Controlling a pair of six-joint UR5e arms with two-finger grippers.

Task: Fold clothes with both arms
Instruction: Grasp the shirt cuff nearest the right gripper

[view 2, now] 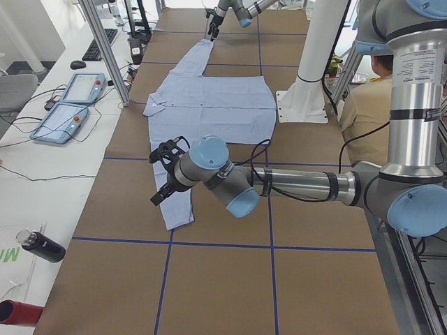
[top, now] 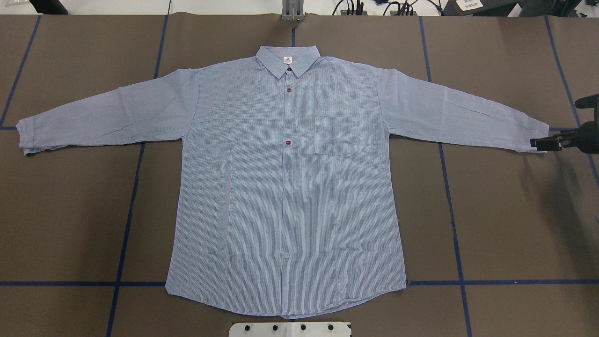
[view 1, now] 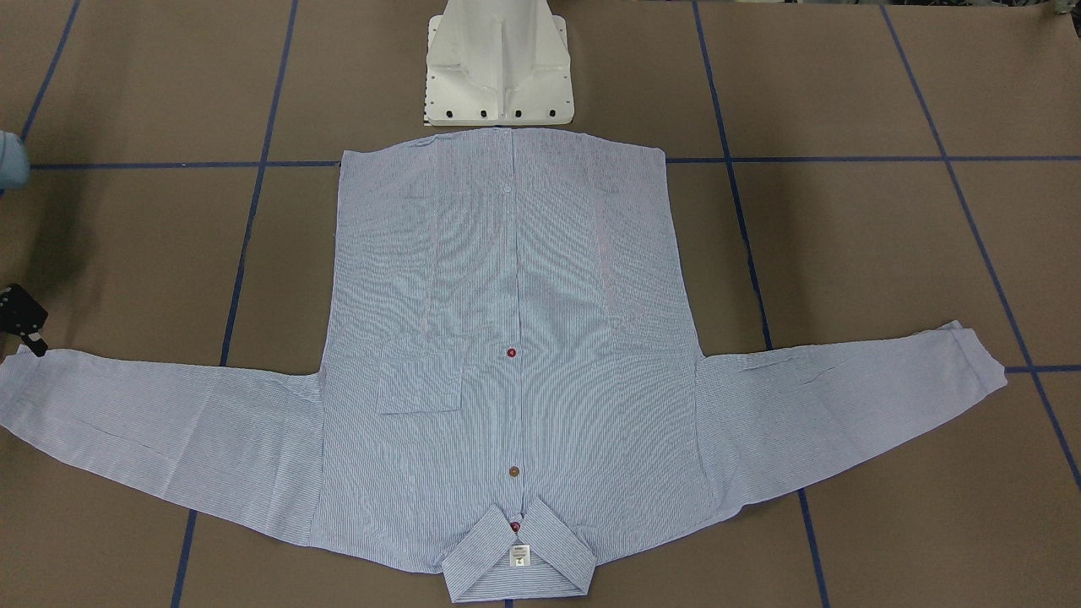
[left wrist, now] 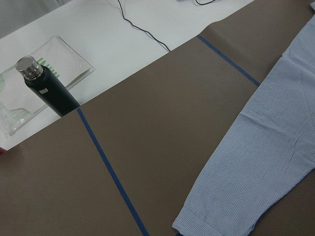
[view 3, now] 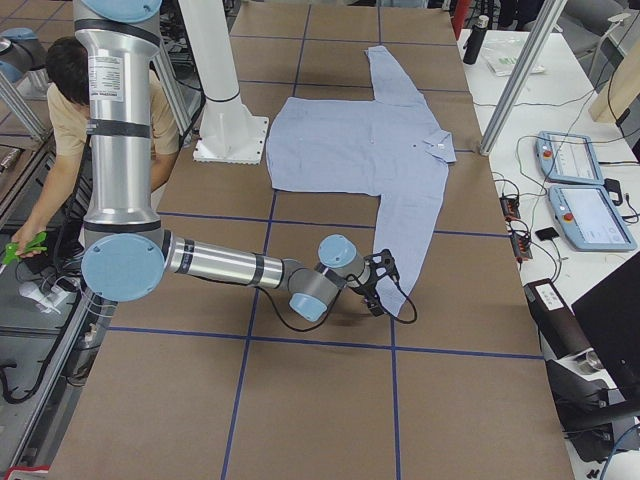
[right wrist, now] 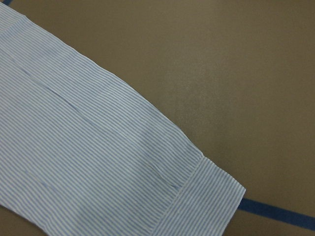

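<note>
The light blue striped shirt lies flat and face up on the brown table, collar at the far side and both sleeves spread out. My right gripper hovers just off the right cuff. Its jaws look spread in the exterior right view, and it holds nothing. That cuff shows at the bottom of the right wrist view. My left gripper shows only in the exterior left view, above the other sleeve near its cuff. I cannot tell whether it is open or shut.
The white pedestal base stands at the shirt's hem. A dark bottle stands on the white side bench. Teach pendants lie on a bench, and a seated person is behind the robot. Blue tape lines cross the table.
</note>
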